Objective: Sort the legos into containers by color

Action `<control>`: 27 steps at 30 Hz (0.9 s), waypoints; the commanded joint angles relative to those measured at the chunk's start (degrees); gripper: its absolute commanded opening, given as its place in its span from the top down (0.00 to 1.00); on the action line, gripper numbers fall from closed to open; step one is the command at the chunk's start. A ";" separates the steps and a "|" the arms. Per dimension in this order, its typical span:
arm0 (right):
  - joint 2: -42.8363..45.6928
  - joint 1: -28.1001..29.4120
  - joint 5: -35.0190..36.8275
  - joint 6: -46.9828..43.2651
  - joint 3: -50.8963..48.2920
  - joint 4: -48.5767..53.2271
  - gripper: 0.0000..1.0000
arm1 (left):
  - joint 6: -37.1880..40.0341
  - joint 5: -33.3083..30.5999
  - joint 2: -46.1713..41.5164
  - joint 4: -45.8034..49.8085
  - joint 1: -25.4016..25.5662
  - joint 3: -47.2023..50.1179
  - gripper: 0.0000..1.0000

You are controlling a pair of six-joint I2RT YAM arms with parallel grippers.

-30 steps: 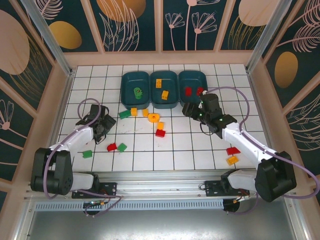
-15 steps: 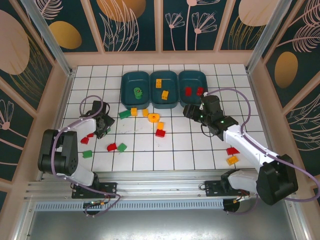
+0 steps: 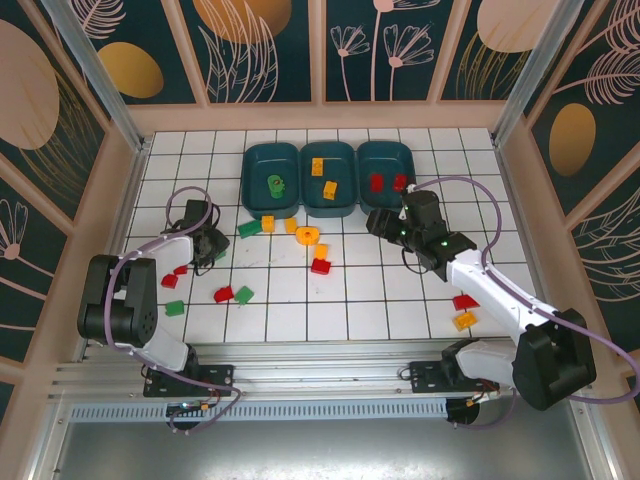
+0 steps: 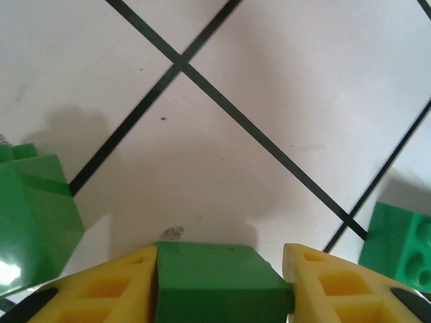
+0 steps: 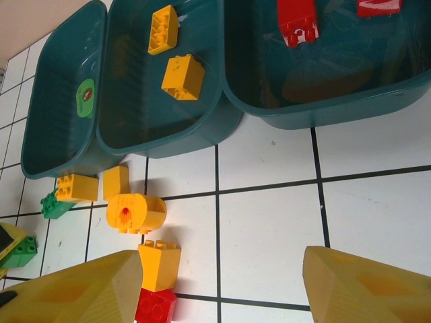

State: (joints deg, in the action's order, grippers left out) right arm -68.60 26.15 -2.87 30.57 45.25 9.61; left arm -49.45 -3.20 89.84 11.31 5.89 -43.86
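1. Although sorting has been begun, the desk [image 3: 360, 300] is seen strewn with about a dozen loose legos [image 3: 320, 266], so most of the work is judged outstanding.
2. Three containers are lined up at the far side. One green piece is held in the left container [image 3: 260, 160], two yellow in the middle container [image 3: 343, 160], and two red in the right container [image 3: 385, 158].
3. The right tool [image 5: 222, 289] is spread wide and empty, near the right container.
4. The left tool [image 4: 219, 299] is closed on a green brick [image 4: 222, 276] at the desk's left.
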 commanded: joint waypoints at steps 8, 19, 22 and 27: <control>-1.77 0.36 0.24 0.88 0.18 -1.76 0.35 | 5.36 5.31 -1.35 -0.28 4.72 -16.90 0.68; -3.54 4.67 0.29 3.10 -0.01 -1.59 0.35 | 12.63 8.87 24.42 5.06 7.90 -43.40 0.61; -3.58 6.28 1.68 3.09 0.26 -0.66 0.33 | 14.36 8.92 27.45 6.70 8.09 -47.06 0.57; -3.26 6.46 7.22 3.51 1.44 4.08 0.26 | 16.39 11.00 26.20 6.24 8.52 -49.01 0.32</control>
State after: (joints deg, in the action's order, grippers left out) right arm -71.96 32.47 -1.21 33.34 45.28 10.13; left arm -36.01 5.89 118.37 16.95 13.85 -90.08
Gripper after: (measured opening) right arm 0.733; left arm 0.655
